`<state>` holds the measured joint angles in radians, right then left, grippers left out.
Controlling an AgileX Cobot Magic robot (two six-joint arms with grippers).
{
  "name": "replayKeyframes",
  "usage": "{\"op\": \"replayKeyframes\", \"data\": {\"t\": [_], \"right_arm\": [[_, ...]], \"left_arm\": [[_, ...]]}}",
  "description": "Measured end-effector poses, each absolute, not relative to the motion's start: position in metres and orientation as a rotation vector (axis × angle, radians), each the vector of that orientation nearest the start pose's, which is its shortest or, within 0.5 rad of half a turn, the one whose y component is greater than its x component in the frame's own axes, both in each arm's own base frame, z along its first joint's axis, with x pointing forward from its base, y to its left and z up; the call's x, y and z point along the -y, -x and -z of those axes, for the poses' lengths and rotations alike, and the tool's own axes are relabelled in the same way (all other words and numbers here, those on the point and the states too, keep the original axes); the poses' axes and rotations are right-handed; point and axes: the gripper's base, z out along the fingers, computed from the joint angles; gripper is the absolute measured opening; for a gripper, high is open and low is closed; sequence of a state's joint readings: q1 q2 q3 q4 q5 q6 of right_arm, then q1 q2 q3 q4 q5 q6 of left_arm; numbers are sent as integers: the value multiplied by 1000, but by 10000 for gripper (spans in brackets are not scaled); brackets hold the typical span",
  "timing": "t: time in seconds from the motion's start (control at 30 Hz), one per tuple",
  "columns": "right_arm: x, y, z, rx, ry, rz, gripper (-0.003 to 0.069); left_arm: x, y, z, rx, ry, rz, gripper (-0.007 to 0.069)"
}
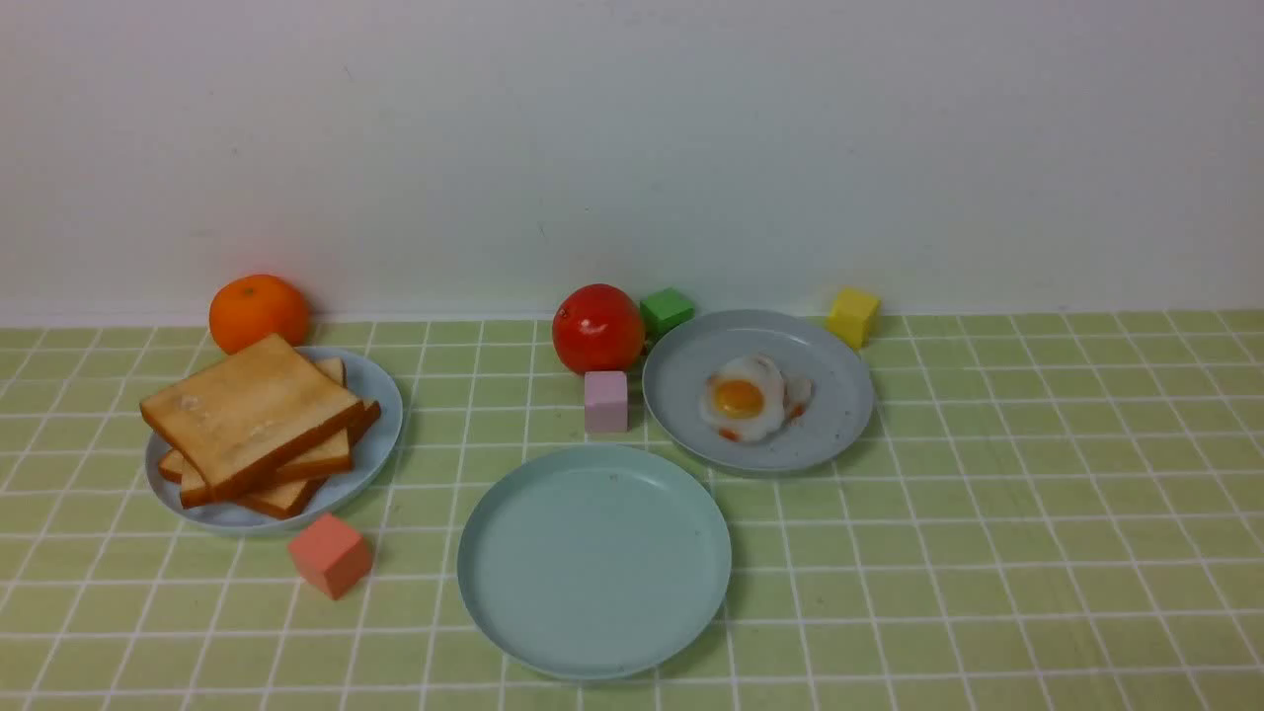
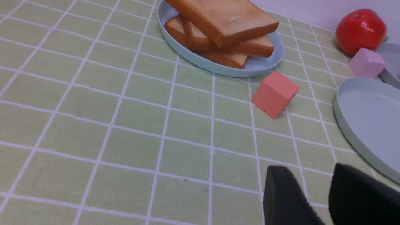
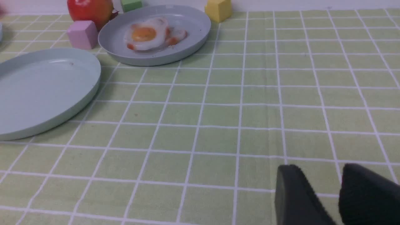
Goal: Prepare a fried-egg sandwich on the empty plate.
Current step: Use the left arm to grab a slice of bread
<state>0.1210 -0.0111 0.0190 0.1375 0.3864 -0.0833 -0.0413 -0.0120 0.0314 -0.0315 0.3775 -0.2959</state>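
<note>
Now, your left pincer [image 2: 315,200] and right pincer [image 3: 326,200] both hang released, gripping nothing, above bare bench [image 1: 1037,513]. Open room stretches right of the plates. The toast [image 1: 252,415] is stacked on the light blue plate [image 1: 380,395] at left; the fried egg [image 1: 743,398] lies on the grey plate [image 1: 829,415]; the empty plate [image 1: 592,563] sits between, nearer you.

We see our right gripper [image 3: 322,171] over the green checked cloth [image 3: 218,112], its black fingers apart with nothing between them. Farther off, the fried egg [image 3: 145,36] lies on a grey plate [image 3: 193,47]. The empty plate [image 3: 84,93] sits near it, with a lilac cube [image 3: 82,34] beside both.
</note>
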Motion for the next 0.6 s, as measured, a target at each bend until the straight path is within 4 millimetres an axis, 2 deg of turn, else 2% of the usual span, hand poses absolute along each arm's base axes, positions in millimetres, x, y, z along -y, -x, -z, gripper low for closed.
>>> {"op": "replayKeyframes", "data": {"t": [0.3,0.4,0.43,0.53,0.6], "right_arm": [[-11,-51,-173,-1874,108,-162,241],[-11,-51,-173,-1874,107,-164,241],[-11,-51,-173,-1874,107,-163,241],[-11,-51,-173,-1874,107,-163,241],[-11,-51,-173,-1874,107,-163,241]], "left_arm": [[3,-53,-171,-1851,256,261,238],[5,-54,-177,-1776,344,377,238],[7,-55,-181,-1715,457,510,238],[8,-56,-189,-1581,652,741,238],[7,-56,-194,-1506,720,823,238]]}}
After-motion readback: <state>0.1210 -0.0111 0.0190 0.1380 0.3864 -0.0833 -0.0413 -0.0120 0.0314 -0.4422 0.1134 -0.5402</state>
